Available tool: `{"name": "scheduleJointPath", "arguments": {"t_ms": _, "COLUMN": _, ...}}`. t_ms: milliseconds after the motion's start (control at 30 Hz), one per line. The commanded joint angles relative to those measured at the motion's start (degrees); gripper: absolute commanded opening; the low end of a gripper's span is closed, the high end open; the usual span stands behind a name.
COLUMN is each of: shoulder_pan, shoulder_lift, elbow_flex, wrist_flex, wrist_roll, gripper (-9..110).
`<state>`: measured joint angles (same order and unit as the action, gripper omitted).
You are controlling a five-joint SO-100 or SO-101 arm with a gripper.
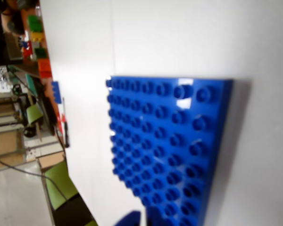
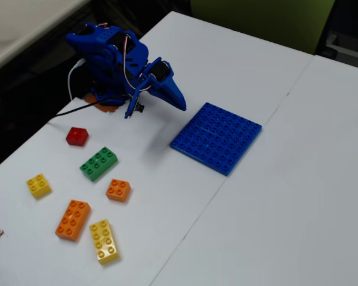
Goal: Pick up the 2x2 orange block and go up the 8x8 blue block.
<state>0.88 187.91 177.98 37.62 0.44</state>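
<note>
Orange 2x2 block (image 2: 118, 190) sits flat on the white table (image 2: 274, 226), studs up, square so no long axis, among loose bricks: green 2x4 (image 2: 99, 163), red 2x2 (image 2: 77, 136), yellow 2x2 (image 2: 39, 185), orange 2x4 (image 2: 73, 219), yellow 2x4 (image 2: 104, 241). Nothing rests on the 8x8 blue block (image 2: 216, 137), well apart to the right in the fixed view. My gripper (image 2: 178, 101) hangs near the baseplate's left corner, holding nothing, fingers look closed. Wrist view shows only the blue baseplate (image 1: 170, 146), not the orange block.
</note>
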Motion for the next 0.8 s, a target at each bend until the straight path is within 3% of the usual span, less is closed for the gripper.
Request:
{"name": "scheduleJointPath", "arguments": {"t_ms": 0, "shoulder_pan": -0.44, "shoulder_lift": 2.37, "elbow_flex": 2.46, "wrist_flex": 0.09, "wrist_roll": -0.26, "gripper": 0}}
{"name": "scheduleJointPath", "arguments": {"t_ms": 767, "shoulder_pan": 0.09, "shoulder_lift": 2.37, "elbow_flex": 2.46, "wrist_flex": 0.09, "wrist_roll": 0.35, "gripper": 0}}
